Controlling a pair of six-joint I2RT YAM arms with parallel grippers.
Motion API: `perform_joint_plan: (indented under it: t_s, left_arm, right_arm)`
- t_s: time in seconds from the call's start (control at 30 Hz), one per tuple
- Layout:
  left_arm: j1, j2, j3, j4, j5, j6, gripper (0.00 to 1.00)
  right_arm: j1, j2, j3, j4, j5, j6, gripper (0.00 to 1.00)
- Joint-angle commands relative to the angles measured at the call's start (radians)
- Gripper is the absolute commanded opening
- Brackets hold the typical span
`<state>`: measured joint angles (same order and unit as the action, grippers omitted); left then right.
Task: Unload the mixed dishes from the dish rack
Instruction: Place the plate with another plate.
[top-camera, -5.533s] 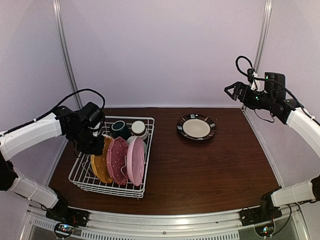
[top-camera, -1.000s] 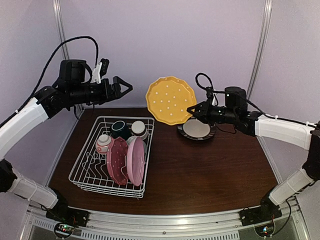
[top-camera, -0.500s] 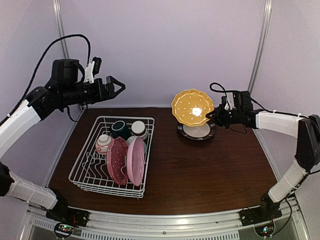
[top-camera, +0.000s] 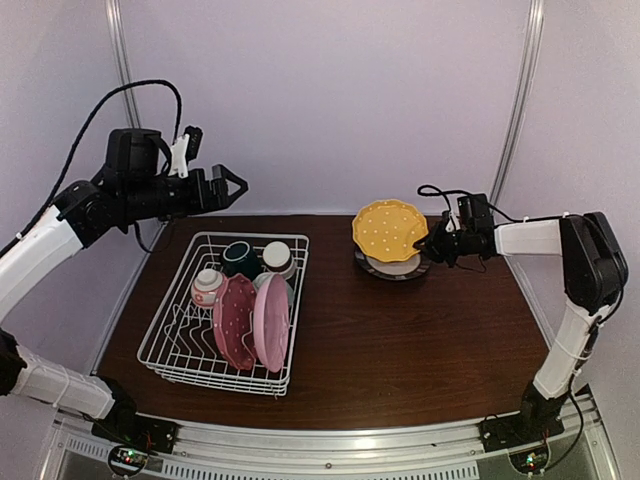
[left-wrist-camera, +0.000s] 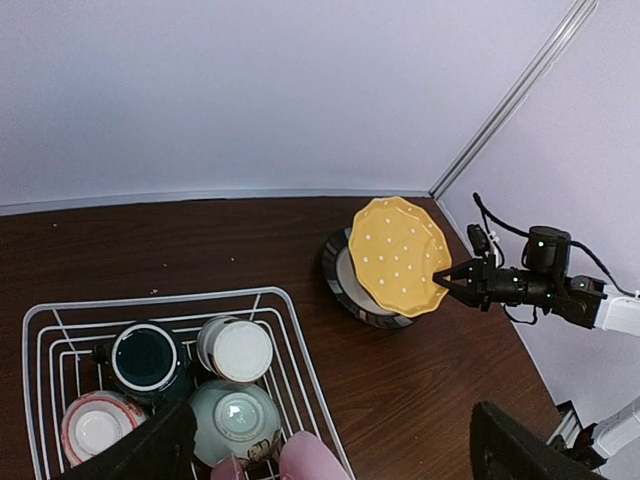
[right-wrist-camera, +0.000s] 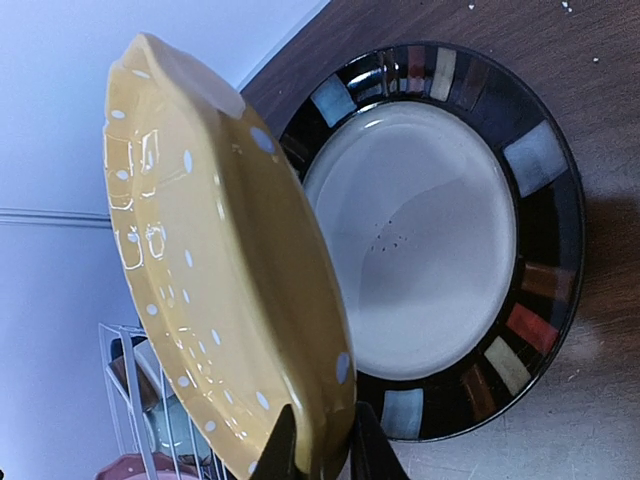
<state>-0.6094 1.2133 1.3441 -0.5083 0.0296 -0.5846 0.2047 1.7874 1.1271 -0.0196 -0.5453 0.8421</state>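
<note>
Glossy yellow scalloped plate (top-camera: 390, 227), white-dotted ceramic, tilted over the dark banded plate (top-camera: 402, 272) at centre right, rim pinched by the right gripper (top-camera: 429, 243); left gripper (top-camera: 235, 185) spread wide, upper left.

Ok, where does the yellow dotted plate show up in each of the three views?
Top external: yellow dotted plate right of centre, tilted above the dark-rimmed plate.
Left wrist: yellow dotted plate right of centre, right gripper at its right edge.
Right wrist: yellow dotted plate fills left half, nearly edge-on.
Shared landmark: the dark-rimmed plate.
</note>
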Motion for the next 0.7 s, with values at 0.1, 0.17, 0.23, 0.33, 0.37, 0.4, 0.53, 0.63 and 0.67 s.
perform_joint_plan:
  t_s: [0.1,0.17,0.23,0.33,0.37,0.4,0.53,0.63,0.67]
  left_arm:
    - [0.007,-0.034,-0.033,0.008,-0.05,0.008,0.97]
    - [0.007,-0.038,-0.039,0.006,-0.055,0.008,0.97]
    - [0.007,-0.041,-0.046,0.006,-0.059,0.008,0.97]
    - [0.007,-0.043,-0.051,0.005,-0.064,0.008,0.97]
    - [0.007,-0.044,-0.052,0.006,-0.065,0.009,0.97]
    - [0.007,-0.043,-0.052,0.006,-0.066,0.009,0.97]
    - [0.007,-0.038,-0.05,0.006,-0.069,0.011,0.97]
    - [0.007,-0.032,-0.048,0.005,-0.071,0.012,0.97]
    - [0.007,-0.03,-0.048,0.006,-0.071,0.012,0.97]
  right_arm:
    - [-0.031,0.053,0.085,0.208,-0.065,0.07,0.0]
    - [-0.032,0.071,0.096,0.214,-0.067,0.078,0.0]
    - [-0.037,0.086,0.097,0.226,-0.07,0.087,0.0]
    - [-0.042,0.111,0.095,0.244,-0.076,0.103,0.0]
    - [-0.045,0.119,0.095,0.251,-0.08,0.107,0.0]
    - [-0.047,0.131,0.095,0.262,-0.083,0.112,0.0]
    - [-0.049,0.152,0.094,0.278,-0.084,0.121,0.01]
    - [-0.049,0.165,0.092,0.274,-0.078,0.118,0.02]
    - [-0.05,0.169,0.091,0.272,-0.078,0.116,0.02]
